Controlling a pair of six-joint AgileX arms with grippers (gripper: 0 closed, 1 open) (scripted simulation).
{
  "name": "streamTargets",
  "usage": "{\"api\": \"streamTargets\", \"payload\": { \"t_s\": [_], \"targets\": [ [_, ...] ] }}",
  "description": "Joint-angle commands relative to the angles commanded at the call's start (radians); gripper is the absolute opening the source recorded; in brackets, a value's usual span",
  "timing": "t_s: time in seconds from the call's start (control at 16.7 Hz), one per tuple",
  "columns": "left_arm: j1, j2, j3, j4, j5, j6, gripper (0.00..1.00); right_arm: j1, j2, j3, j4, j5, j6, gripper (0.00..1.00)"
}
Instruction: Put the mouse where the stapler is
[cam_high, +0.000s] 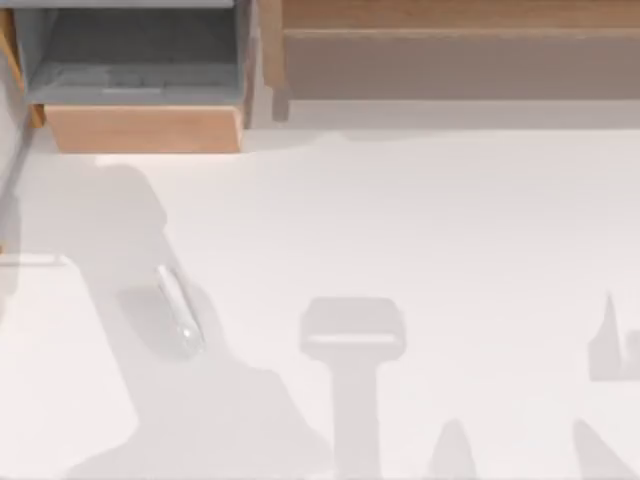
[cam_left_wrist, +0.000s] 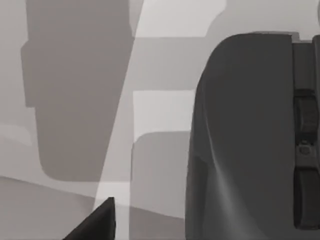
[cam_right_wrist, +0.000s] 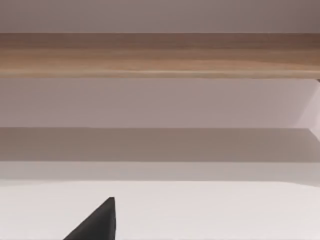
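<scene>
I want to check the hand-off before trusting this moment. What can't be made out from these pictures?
- Mouse: left wrist view, cut off by the picture's edges; what it rests on is unclear.
- Open drawer: top view, cut by the upper edge; its contents are indistinct.
- Left gripper fingertip: only a tip; open or shut cannot be told.
- Right gripper fingertip: likewise.

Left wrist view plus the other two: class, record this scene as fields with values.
mouse: dark grey, scroll wheel showing
left tool: close beside the mouse
right tool: facing the wooden shelf
table: white
drawer: wooden front, pulled open, far left of top view
</scene>
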Motion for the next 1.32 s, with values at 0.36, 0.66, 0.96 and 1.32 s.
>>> {"api": "streamTargets", "payload": {
  "t_s": [0.36,0.66,0.96,1.32],
  "targets": [
    [-0.012,0.020,-0.022,0.039,-0.002,-0.010,1.00,0.000,0.000,0.000,0.000,0.000,0.000,1.00],
    [-0.012,0.020,-0.022,0.039,-0.002,-0.010,0.85,0.000,0.000,0.000,0.000,0.000,0.000,1.00],
    [-0.012,0.020,-0.022,0.039,-0.002,-0.010,0.47,0.000,0.000,0.000,0.000,0.000,0.000,1.00],
    [-0.012,0.020,-0.022,0.039,-0.002,-0.010,0.02,0.000,0.000,0.000,0.000,0.000,0.000,1.00]
  ]
}}
